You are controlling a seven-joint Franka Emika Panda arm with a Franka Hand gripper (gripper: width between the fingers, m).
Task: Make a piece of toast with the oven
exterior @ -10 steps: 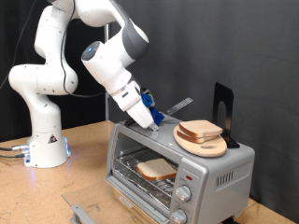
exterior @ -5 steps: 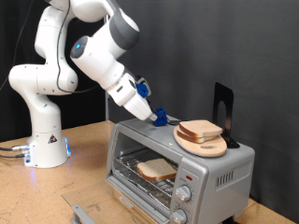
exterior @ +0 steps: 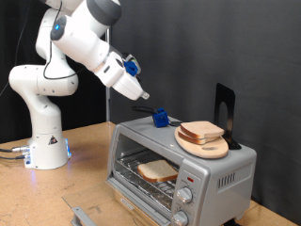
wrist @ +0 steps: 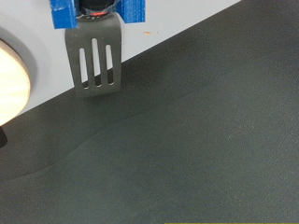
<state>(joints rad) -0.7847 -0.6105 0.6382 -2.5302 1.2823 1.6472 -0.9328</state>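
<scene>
We find the piece of toast lying flat on the wire rack inside the oven, whose glass door hangs open toward the exterior view's bottom. The pincer hangs in the air above the oven's left end, apart from everything, so the toast lies below it and slightly to the exterior view's right, inside the cavity. Its arm slopes down from the exterior view's upper left, and the tip points down and to the right along that line.

We cannot tell whether the pincer is released or clenched: the exterior view shows only a pale tip. In the wrist view a slotted metal spatula juts from a blue mount, with nothing lying on its blade.

Two more bread slices rest on a round wooden plate on the oven's roof, to the right of the pincer. A small blue piece sits on the roof's far edge, just below the pincer.
</scene>
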